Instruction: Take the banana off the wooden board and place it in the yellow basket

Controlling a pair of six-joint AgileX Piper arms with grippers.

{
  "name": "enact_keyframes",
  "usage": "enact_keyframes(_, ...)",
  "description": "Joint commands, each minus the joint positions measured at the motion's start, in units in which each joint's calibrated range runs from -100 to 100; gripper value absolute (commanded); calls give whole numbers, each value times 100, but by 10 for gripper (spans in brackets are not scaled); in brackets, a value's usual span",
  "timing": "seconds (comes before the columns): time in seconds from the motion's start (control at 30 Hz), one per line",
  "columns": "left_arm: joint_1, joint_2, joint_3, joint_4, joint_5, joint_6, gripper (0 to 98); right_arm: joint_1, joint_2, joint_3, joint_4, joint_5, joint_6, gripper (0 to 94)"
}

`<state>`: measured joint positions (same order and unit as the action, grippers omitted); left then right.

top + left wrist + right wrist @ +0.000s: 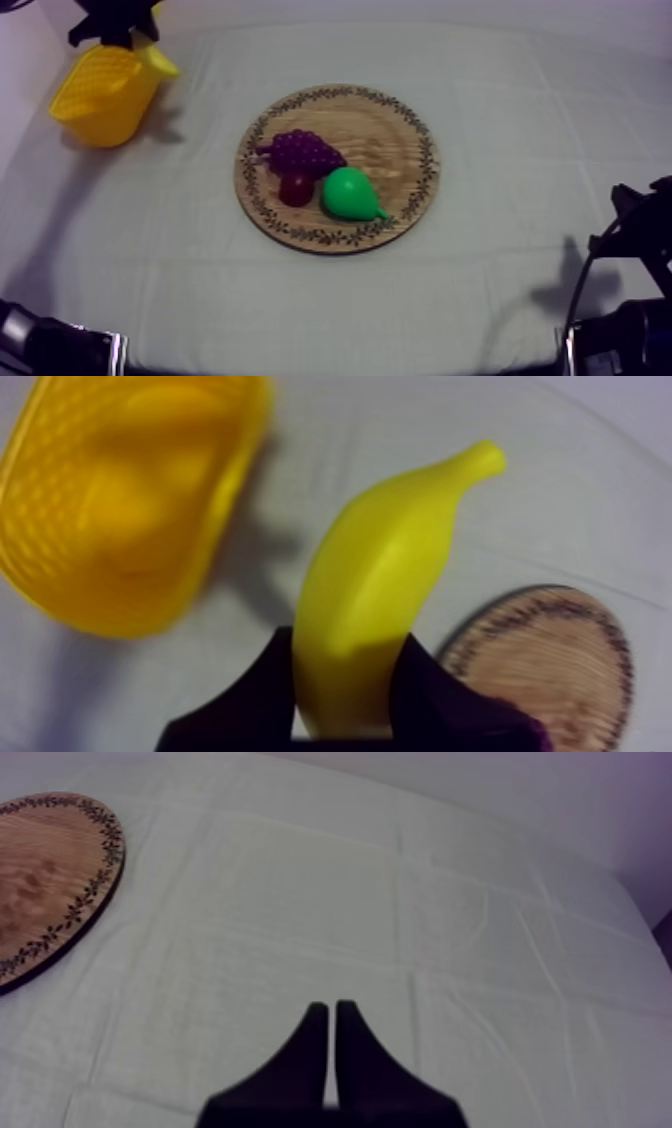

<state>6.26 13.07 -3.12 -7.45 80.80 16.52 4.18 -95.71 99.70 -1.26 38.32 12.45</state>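
Note:
The yellow banana [385, 576] is held above the cloth with my left gripper [350, 651] shut on its lower end. Its tip points away, between the yellow basket [120, 496] and the wooden board [550, 661]. From above, the banana [156, 58] hangs at the right rim of the basket [100, 95] at the far left, under my left gripper [128, 35]. My right gripper [332, 1014] is shut on nothing over bare cloth, away from the board [50, 882].
On the round wooden board [400, 130] in the table's middle lie a bunch of purple grapes [300, 152], a small red fruit [296, 189] and a green pear [352, 195]. My right arm [635, 225] sits low at the right edge.

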Motion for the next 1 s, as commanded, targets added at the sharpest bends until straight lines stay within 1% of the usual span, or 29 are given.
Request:
enact_keyframes(0.0, -389, 133, 68, -45, -142, -187, 200, 3, -4, -3, 1, -1, -2, 6)
enact_keyframes(0.2, -850, 677, -240, -188, -269, -503, 199, 3, -4, -3, 1, -1, -2, 6)
enact_keyframes(0.5, -1369, 1194, -976, -225, -402, -949, 201, 3, -4, -3, 1, -1, -2, 6)
enact_keyframes(0.8, -1490, 1727, -1500, -269, -546, -1181, 212, 3, -4, -3, 1, -1, -2, 6)
enact_keyframes(0.97, -1468, 2001, -1703, -245, -563, -1291, 247, 3, -4, -3, 1, -1, 2, 6)
